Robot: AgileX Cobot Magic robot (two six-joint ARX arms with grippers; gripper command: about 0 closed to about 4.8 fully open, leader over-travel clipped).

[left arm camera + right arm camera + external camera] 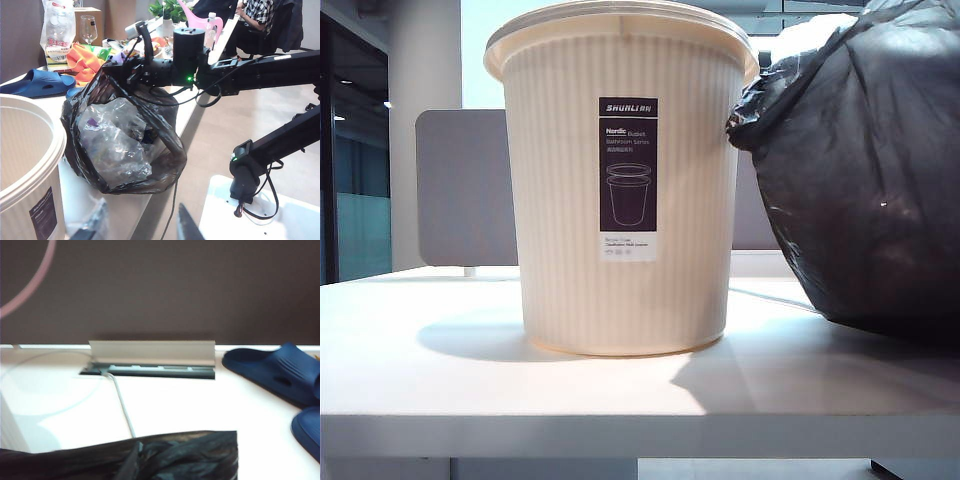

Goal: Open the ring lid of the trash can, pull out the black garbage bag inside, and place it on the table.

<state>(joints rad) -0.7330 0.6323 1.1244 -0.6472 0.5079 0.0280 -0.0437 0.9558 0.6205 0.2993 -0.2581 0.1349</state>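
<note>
Exterior: trash can (625,190) on table (450,385), black garbage bag (865,170) beside it cut off, grippers unseen; left wrist: right gripper (131,70) clamps bag top, left gripper (142,231) fingertips parted, empty; right wrist: bag beneath gripper, ring lid (31,281) blurred, blue slippers (280,370) beyond.

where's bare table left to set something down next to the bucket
Bare off-white tabletop lies left of and in front of the cream ribbed plastic bucket. The right side is crowded: the glossy black garbage bag, gathered at its top in the right gripper, fills it beside the bucket, with blue rubber slippers behind. The left gripper hangs near the bucket.
</note>
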